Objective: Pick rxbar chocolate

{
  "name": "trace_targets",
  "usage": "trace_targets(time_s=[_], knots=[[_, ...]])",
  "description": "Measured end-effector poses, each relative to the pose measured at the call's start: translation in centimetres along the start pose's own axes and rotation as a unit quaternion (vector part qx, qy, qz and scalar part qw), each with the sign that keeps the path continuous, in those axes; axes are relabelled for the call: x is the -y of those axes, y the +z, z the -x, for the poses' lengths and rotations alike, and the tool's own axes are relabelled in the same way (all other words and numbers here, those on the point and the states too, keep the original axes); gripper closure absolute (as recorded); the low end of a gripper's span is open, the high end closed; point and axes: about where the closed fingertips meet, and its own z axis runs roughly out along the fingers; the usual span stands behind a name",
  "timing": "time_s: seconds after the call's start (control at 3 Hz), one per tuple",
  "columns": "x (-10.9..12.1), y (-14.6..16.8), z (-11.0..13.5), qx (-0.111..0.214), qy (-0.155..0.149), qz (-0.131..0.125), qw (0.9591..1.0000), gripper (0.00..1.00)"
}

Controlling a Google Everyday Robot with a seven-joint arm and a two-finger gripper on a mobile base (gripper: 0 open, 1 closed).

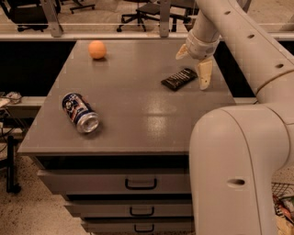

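Claw hangs over the far right part of the tabletop, at the end of the pale arm that reaches in from the right. Its two cream fingers are spread wide apart and hold nothing. One finger points down just right of the rxbar chocolate, and the other sits farther back, above and beyond the bar's far end. Whether the lower fingertip touches the surface cannot be told.

The rxbar chocolate lies flat on the tabletop, a thin black wrapper set at a slant, its right end under the claw.

Well apart from it, on the near left, a blue-and-silver can lies on its side with its silver end turned toward the near edge. An orange ball rests at the far left.

Below the tabletop are grey drawers with dark handles. The robot's rounded body fills the near right, and office chairs stand on the floor beyond.
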Motion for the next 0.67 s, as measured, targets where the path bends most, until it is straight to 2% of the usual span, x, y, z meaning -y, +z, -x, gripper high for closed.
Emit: trace_targets(time_s=[0.33, 0.67], knots=[[-0.41, 0.18, 0.49, 0.005, -0.002, 0.011, 0.9999, 0.43], [-0.33, -0.15, 0.5, 0.005, -0.002, 0.011, 0.9999, 0.65]])
